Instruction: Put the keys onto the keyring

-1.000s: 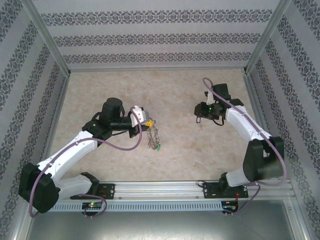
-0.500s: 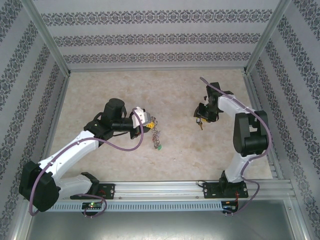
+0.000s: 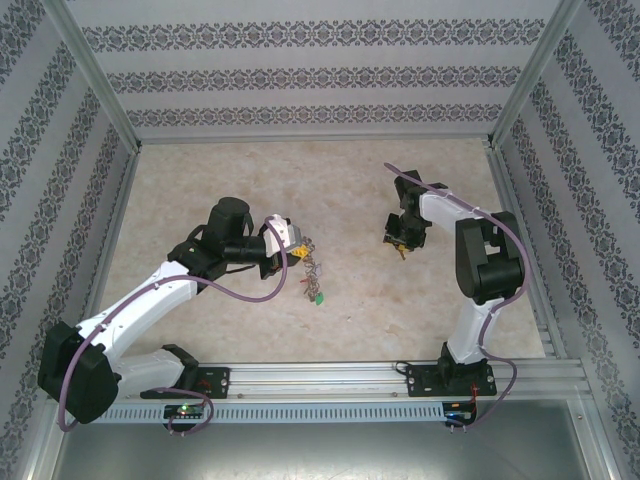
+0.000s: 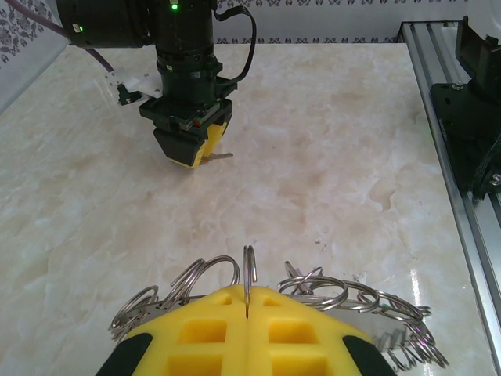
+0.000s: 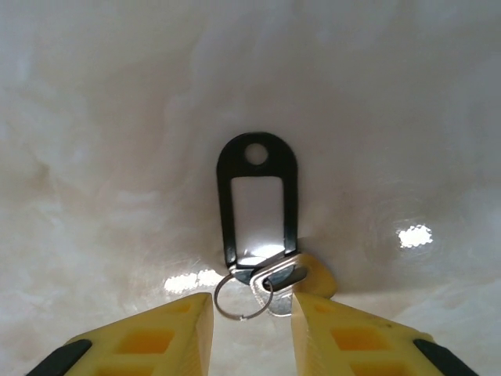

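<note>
L gripper [image 4: 246, 307] clamped on keyring [image 4: 321, 291], mid-left; R gripper [image 5: 252, 307], right, jaws narrow astride key [image 5: 274, 276] w/ black tag [image 5: 225, 205], grip unclear

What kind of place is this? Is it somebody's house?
Probably not a house, more a small robot test booth. A left white-and-black robot arm and a right white-and-black robot arm are bolted to a silver metal rail beside a marble-look tabletop, boxed in by patterned wall panels.

the keyring [image 4: 249, 276] is a bunch of silver wire loops, one ring standing upright at bottom centre. a silver key [image 5: 272, 280] with a black tag [image 5: 257, 205] lies flat on the bench [image 5: 391, 117], lower centre.
</note>
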